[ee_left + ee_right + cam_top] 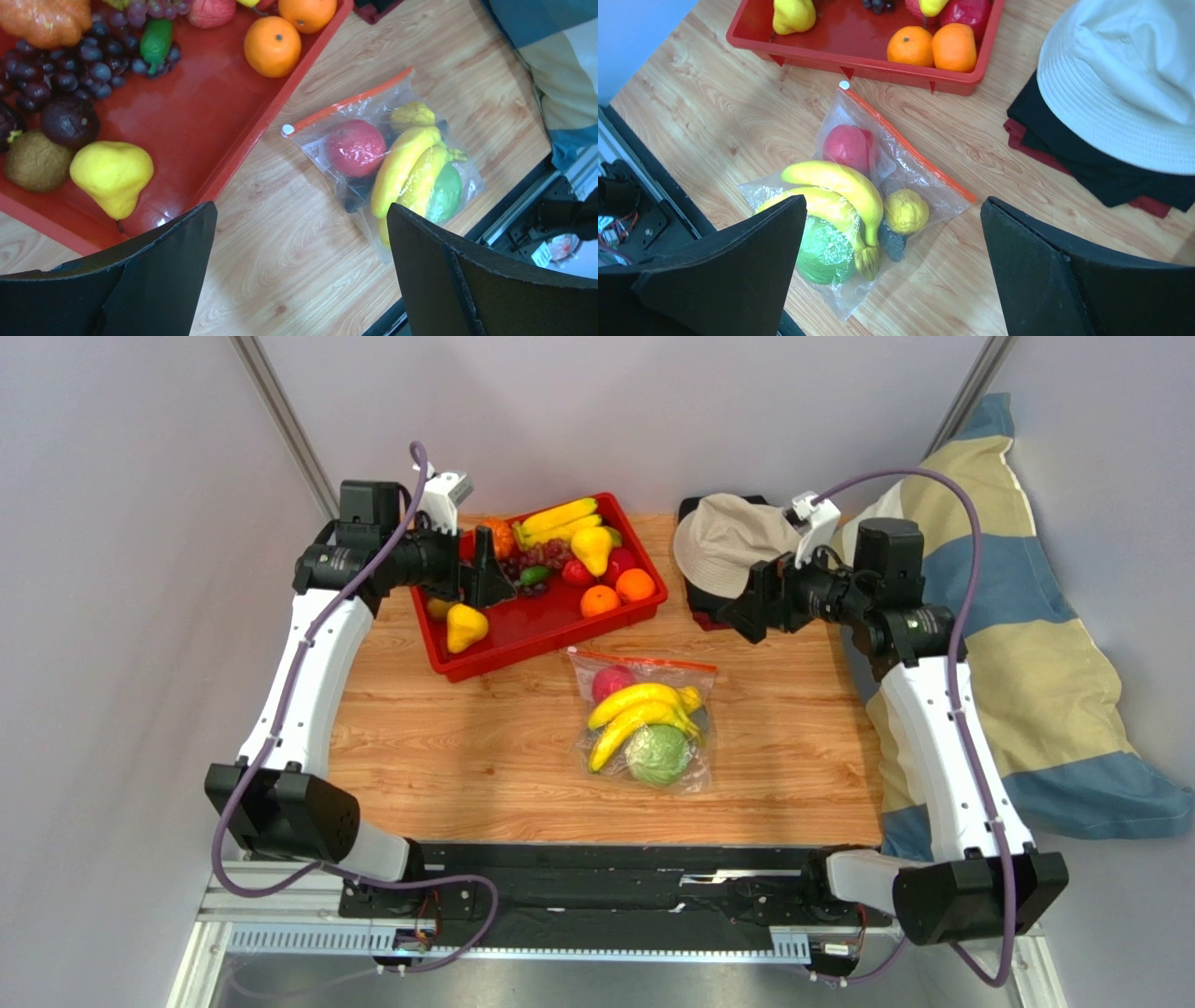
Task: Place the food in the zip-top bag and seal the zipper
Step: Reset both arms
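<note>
One zip-top bag (917,175) mid-table, near side of red tray (547,623), zipper (908,143) on far edge, inside one red apple (848,147), two bananas (836,183), one lemon (905,211), one green ball (822,255), grey fish (892,241) mostly hidden, left gripper (298,217) and right gripper (892,201) both spread, empty

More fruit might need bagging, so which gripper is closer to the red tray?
Left. The left gripper hangs over the red tray's left end; the right gripper is beyond its right side, by the white hat.

Bright even light; soft shadows; near fingers (140,280) slightly blurred.
</note>
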Controlling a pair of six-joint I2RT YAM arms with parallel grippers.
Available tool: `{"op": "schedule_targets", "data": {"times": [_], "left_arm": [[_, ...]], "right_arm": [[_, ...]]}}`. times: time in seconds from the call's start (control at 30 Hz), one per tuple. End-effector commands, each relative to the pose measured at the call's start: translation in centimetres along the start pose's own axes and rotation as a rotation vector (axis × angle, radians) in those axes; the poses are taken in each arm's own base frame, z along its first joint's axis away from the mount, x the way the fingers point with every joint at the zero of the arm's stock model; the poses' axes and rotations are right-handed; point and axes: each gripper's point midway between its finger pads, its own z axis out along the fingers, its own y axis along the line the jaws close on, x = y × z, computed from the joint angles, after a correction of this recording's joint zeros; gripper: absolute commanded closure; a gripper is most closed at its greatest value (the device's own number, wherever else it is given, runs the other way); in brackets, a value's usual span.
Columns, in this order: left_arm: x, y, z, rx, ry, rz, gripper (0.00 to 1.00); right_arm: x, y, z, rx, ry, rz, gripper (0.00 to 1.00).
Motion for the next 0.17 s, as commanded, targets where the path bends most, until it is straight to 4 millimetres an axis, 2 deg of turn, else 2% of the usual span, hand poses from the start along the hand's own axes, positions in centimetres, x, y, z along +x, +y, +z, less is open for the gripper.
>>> {"op": "schedule_targets", "data": {"times": [0.0,0.13], "left_arm": [[-2.48,1.45,-0.26,-0.057,-0.064,-0.051,0.01],[-3.31,1.54,-0.43,-0.053,-0.073,-0.063,0.01]], "right_arm": [[1.55,-1.94,-0.68,0.110,0.000,0.101,0.00],[1.15,-2.64,-0.99,0.134,-0.021,0.111,0.00]]}}
